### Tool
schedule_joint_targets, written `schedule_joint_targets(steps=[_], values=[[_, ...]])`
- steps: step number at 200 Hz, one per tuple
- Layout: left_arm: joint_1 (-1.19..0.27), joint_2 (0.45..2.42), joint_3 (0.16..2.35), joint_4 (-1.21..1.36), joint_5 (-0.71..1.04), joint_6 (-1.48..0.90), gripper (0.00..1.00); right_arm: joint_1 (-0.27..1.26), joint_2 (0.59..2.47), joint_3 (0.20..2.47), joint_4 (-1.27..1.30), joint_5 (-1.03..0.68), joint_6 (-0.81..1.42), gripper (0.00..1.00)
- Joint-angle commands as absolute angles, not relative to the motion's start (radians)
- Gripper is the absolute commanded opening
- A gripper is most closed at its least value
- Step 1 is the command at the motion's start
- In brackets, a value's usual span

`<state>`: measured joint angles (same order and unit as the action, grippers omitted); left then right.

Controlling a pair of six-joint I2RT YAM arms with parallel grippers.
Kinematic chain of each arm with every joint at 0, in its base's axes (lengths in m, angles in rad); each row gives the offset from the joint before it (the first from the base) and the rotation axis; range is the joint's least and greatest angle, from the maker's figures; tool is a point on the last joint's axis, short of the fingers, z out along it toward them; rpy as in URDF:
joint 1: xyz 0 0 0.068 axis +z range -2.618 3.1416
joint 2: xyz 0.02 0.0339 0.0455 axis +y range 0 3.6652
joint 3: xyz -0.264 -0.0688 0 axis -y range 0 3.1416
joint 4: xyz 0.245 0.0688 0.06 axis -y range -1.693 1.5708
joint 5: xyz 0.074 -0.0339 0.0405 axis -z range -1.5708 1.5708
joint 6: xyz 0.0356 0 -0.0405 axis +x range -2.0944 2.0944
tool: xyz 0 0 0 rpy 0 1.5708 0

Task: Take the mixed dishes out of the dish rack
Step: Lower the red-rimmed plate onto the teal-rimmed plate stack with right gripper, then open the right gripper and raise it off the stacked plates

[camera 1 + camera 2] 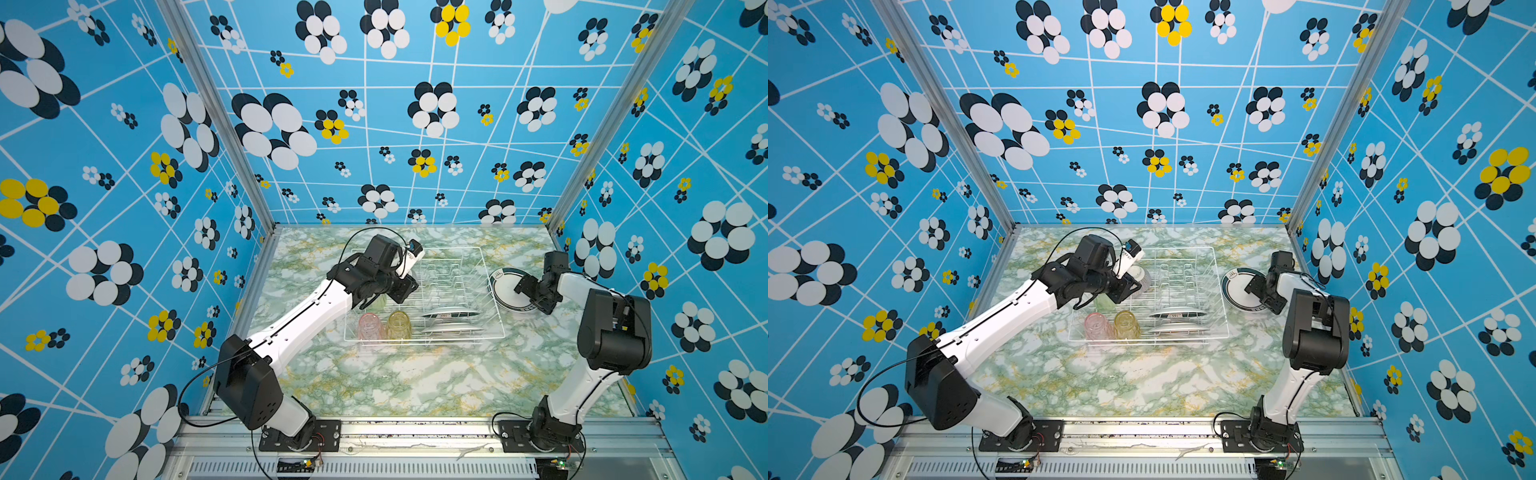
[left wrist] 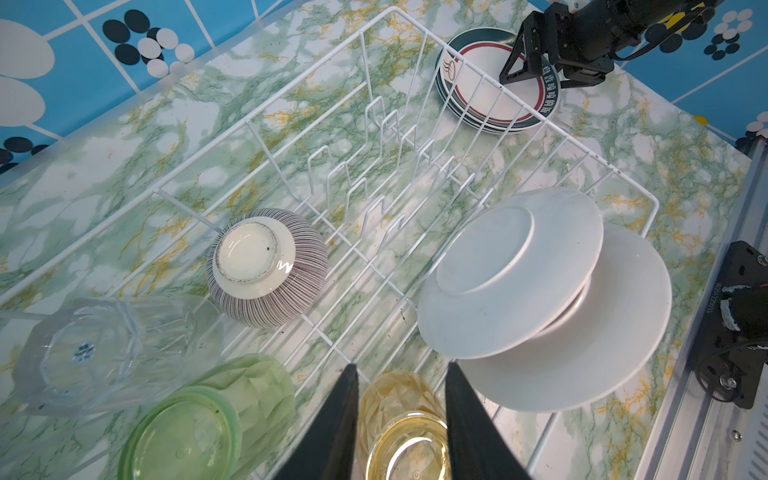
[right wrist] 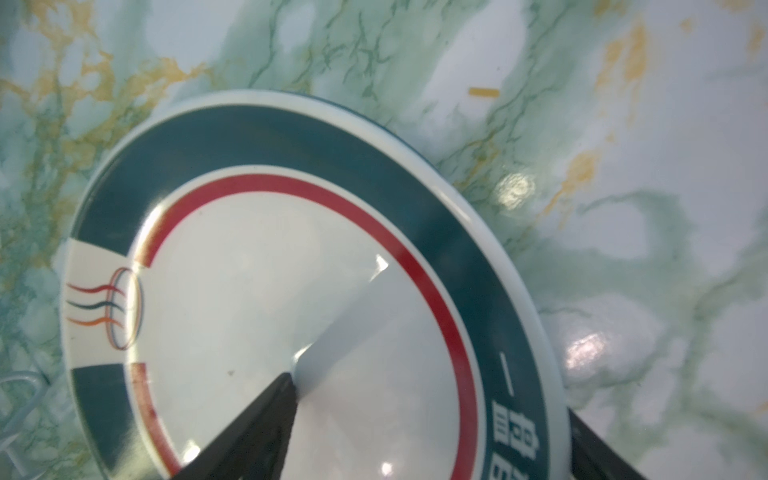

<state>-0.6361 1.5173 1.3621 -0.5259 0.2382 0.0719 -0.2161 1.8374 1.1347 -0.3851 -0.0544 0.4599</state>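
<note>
The plate [image 3: 257, 270] under the right tool [image 1: 528, 296] is white, with a dark green rim and a thin red ring. Below the black left tool [image 2: 401, 365] are an amber tumbler [image 2: 405, 415] and a green tumbler [image 2: 232, 407]. The bowl [image 2: 266, 266] has fine dark stripes on white.

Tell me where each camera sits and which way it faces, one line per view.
Top views: high at the front, looking down and back over the dish rack; left arm and right arm show whole.
Left wrist: above the rack, looking down into it; left fingers show, right arm beyond.
Right wrist: close above the stacked plates; right fingers show.
Shared: top and left wrist views both show rack and plates.
</note>
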Motion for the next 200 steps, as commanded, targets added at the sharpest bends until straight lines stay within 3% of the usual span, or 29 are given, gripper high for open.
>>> schedule_joint_targets(steps=[1, 97, 200], values=[[-0.634, 1.511, 1.345, -0.549, 0.241, 0.087, 0.37, -0.207, 1.873, 1.152, -0.431, -0.036, 0.447, 0.85], [-0.635, 1.505, 1.345, -0.568, 0.241, 0.092, 0.38, -0.196, 1.903, 1.173, -0.454, -0.025, 0.444, 0.86], [-0.717, 1.476, 1.340, -0.554, 0.233, 0.156, 0.40, -0.298, 1.570, 0.996, -0.409, -0.076, 0.431, 0.90]])
